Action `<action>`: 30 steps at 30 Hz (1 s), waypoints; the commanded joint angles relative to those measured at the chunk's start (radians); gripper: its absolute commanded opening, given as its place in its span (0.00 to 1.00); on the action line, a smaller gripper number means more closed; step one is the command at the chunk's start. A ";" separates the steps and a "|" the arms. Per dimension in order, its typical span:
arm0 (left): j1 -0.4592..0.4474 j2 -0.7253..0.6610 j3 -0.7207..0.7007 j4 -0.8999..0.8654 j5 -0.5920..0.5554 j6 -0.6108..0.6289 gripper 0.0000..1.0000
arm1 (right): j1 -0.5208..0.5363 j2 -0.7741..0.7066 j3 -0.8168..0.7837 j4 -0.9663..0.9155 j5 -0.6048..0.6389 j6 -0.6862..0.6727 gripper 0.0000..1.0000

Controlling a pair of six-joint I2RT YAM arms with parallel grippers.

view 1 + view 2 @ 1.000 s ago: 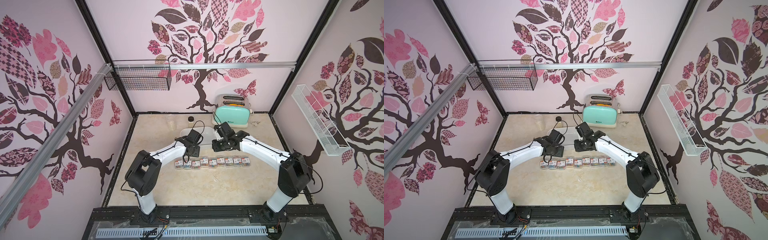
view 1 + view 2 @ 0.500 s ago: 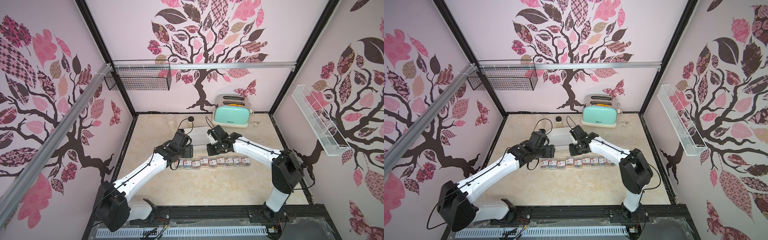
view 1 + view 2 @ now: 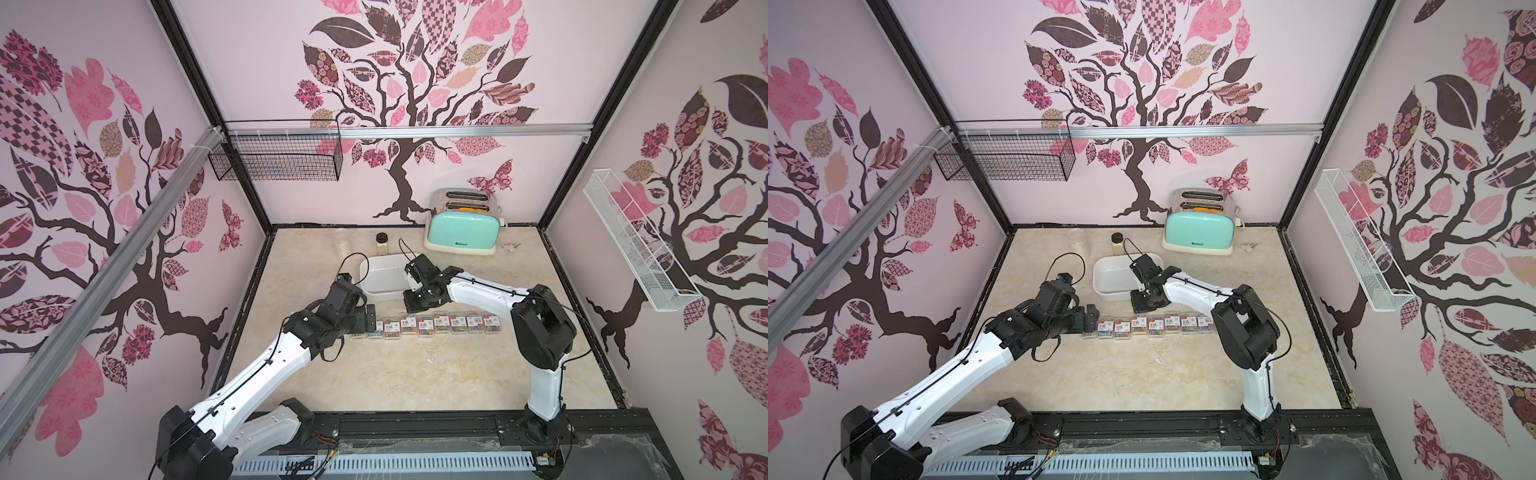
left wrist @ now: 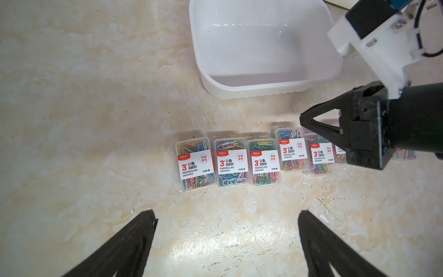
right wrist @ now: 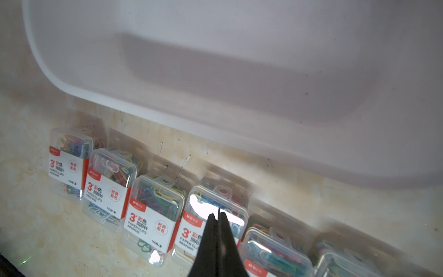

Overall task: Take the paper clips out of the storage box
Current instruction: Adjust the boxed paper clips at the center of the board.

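Paper clips (image 3: pixel 428 324) lie in a side-by-side row on the table (image 3: pixel 415 374), just in front of the empty box (image 3: pixel 382 296); left gripper (image 4: pixel 226 215), released, sits at the row's left end, right gripper (image 5: pixel 217 215), clenched on nothing, hovers above its middle

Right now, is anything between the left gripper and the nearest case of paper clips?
Nothing visible. The left gripper is open, and only bare table lies between it and the end case of paper clips. The right gripper, shut, hangs over cases farther along the row.
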 commanded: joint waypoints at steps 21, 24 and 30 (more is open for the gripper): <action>0.004 0.013 -0.010 0.007 0.019 -0.001 0.98 | 0.022 0.083 0.011 0.029 0.047 0.006 0.00; 0.004 0.024 -0.004 0.013 0.019 0.002 0.98 | 0.023 0.081 0.026 0.016 0.059 -0.007 0.00; 0.004 0.037 0.008 0.018 0.020 0.007 0.98 | 0.024 0.083 0.018 0.012 0.043 0.007 0.00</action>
